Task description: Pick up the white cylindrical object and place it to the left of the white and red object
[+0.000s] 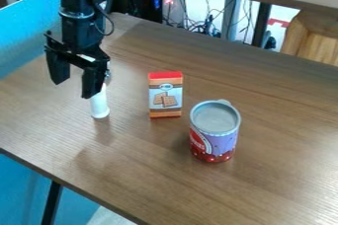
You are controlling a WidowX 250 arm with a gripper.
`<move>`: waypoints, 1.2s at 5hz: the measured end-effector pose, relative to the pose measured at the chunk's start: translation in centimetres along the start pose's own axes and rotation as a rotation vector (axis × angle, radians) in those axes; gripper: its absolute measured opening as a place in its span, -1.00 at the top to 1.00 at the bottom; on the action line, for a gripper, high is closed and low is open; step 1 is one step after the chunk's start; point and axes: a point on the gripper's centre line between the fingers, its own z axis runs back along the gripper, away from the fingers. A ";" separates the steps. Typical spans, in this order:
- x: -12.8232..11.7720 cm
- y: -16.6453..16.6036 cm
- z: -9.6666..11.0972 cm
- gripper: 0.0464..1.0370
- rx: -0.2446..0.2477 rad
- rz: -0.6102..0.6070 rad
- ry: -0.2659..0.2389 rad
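Wooden table (pixel 284 130): we see gripper (pixel 74 89) with fingers released, near white tube (pixel 100 104); cracker box (pixel 165 95) stands between tube and can (pixel 214 132).

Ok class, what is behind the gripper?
Partly behind the gripper is a white cylinder: its lower part shows, but the gripper covers some of what is higher up.

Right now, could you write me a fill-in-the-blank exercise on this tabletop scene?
The gripper, at the picture's left, is not shut but ____. The cracker box has a top end coloured ____. Counted from the picture's left, the cracker box comes ____ in a row of three, between the white cylinder and the canister. All three stand on a table coloured ____.

Missing words: open; red; second; brown.
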 end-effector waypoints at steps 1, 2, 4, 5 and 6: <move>-0.3 -0.3 -1.1 -0.93 -0.015 -0.006 0.036; -0.1 -0.8 -1.1 -0.93 -0.045 -0.052 0.024; 0.3 -1.7 -1.4 -0.93 -0.006 -0.032 0.012; 1.0 -2.3 -2.5 -0.93 0.036 -0.017 0.045; 1.9 -2.7 -2.7 -0.93 0.066 -0.001 0.052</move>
